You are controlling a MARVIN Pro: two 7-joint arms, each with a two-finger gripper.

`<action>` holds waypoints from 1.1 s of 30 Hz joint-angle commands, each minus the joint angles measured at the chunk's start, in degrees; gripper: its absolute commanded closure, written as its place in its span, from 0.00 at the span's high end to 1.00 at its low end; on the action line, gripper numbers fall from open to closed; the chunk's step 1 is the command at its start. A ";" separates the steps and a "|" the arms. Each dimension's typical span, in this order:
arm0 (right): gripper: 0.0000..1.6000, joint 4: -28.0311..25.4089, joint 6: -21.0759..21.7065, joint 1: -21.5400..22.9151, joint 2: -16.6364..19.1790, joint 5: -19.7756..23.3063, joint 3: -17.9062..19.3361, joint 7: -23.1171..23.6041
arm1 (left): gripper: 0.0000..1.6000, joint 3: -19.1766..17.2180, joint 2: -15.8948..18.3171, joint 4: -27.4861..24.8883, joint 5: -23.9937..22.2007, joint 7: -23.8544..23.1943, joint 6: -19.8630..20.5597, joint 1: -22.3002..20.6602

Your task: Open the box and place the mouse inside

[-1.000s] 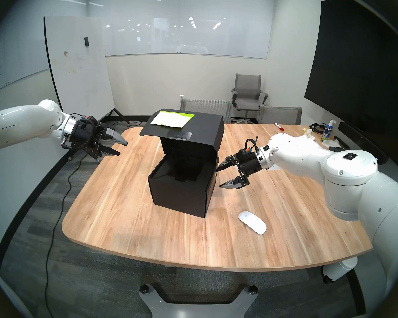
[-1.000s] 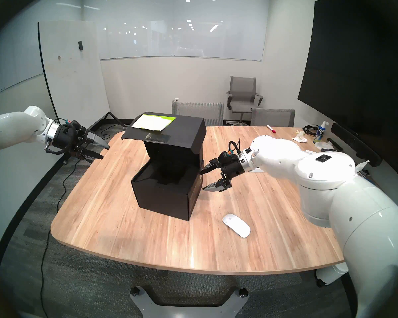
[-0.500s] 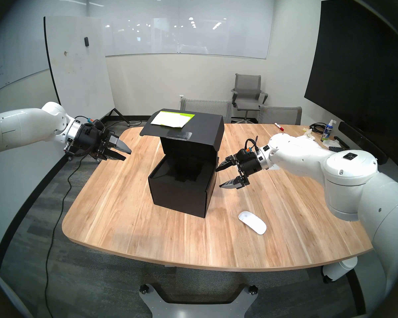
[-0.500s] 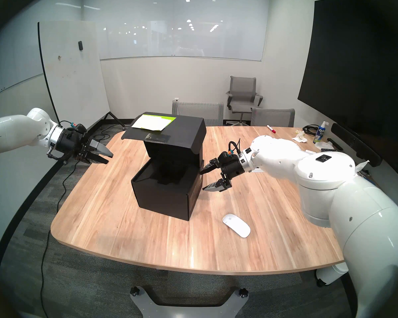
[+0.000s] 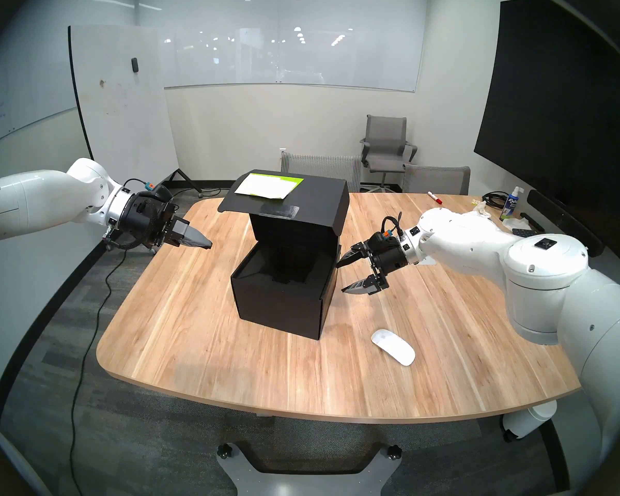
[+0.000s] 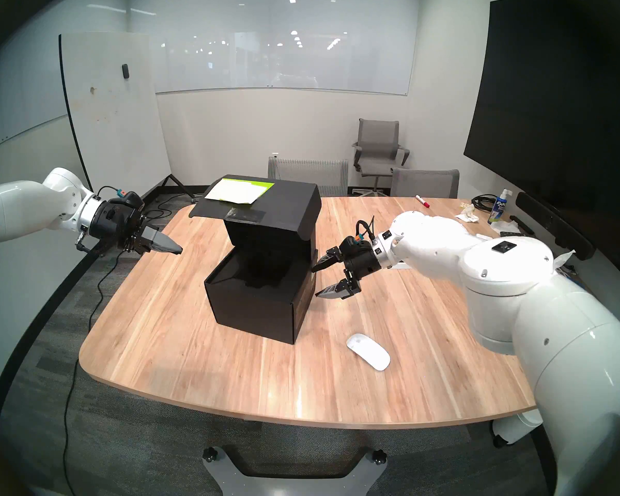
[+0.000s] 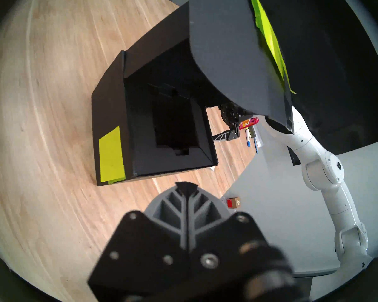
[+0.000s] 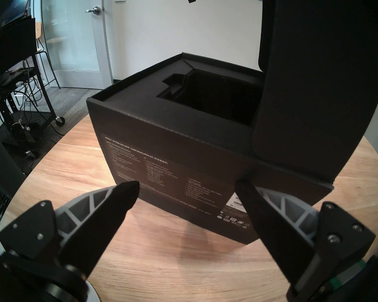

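The black box [image 5: 280, 302] stands mid-table with its flap lid [image 5: 301, 201] raised and held level above the opening. The lid carries a white label and yellow-green notes [image 5: 269, 186]. The black recessed insert [image 8: 210, 99] is empty. The white mouse [image 5: 392, 346] lies on the table, front right of the box; it also shows in the head stereo right view [image 6: 368, 351]. My left gripper [image 5: 208, 244] is shut and empty, hovering left of the box [image 7: 109, 125]. My right gripper [image 5: 341, 277] is open and empty, close against the box's right side [image 8: 172, 164].
The wooden table [image 5: 230, 359] has a rounded front edge. A red marker [image 5: 434, 197], a spray bottle [image 5: 509, 205], tissues and a cable lie at its back right. Grey chairs [image 5: 387, 144] stand behind, a whiteboard [image 5: 122, 101] at the left.
My left gripper has moved right toward the box and closed its fingers. The right arm, the box and the mouse have not moved.
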 commanded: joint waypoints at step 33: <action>1.00 0.37 0.29 1.20 -0.14 0.43 0.69 5.89 | 0.00 -7.70 -0.31 -7.40 -5.69 1.73 5.05 -3.93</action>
